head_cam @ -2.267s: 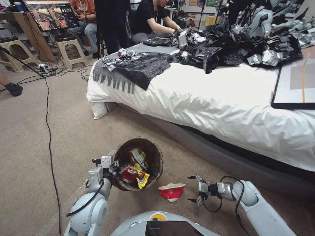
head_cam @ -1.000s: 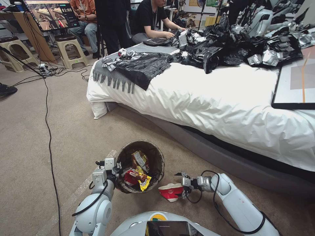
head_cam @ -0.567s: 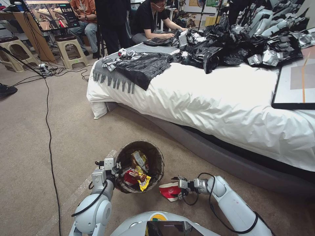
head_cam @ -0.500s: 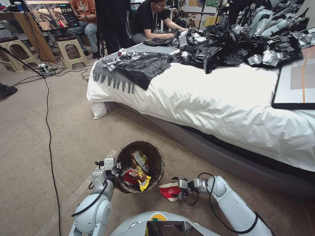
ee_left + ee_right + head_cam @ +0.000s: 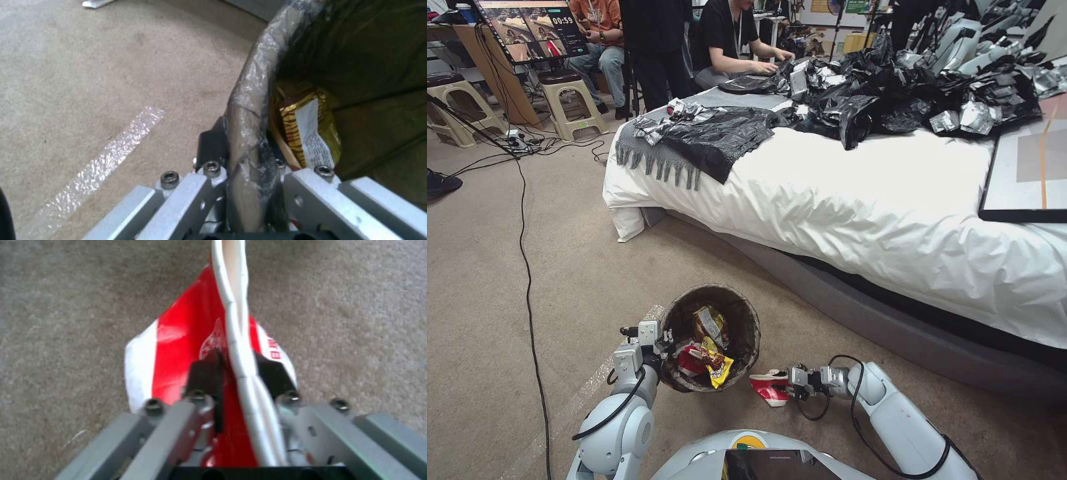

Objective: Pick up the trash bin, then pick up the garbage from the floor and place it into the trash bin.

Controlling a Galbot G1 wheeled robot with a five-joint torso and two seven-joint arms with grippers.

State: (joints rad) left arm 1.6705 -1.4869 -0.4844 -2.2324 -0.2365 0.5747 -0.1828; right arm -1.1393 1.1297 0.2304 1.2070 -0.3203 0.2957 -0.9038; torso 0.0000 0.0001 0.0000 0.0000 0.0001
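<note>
Presently my right gripper [image 5: 788, 387] sits low over the carpet [image 5: 507, 280], clamped on a crushed red-and-white paper cup [image 5: 769, 387]. From the right wrist view, the two black pads press the cup's [image 5: 186, 340] flattened white rim between them, one on each side, and the red wall with its white band spreads out beyond the fingers [image 5: 206, 371]. I cannot tell whether the cup rests on the carpet or hangs just clear of it.

My left gripper [image 5: 662, 341] is closed on the rim of the trash bin [image 5: 746, 313], at its left side. In the left wrist view, the rim [image 5: 249, 110], wrapped in the folded liner bag, runs between my two fingers [image 5: 209, 146], one outside the bin and one inside. The bin stands beside the bed [image 5: 860, 200], just to the left of the cup and apart from it.

Inside the bin lie a gold and brown snack wrapper [image 5: 710, 321], a yellow wrapper [image 5: 718, 365] and a red cup [image 5: 689, 361]. A strip of clear tape [image 5: 102, 160] lies on the carpet near the bin.
</note>
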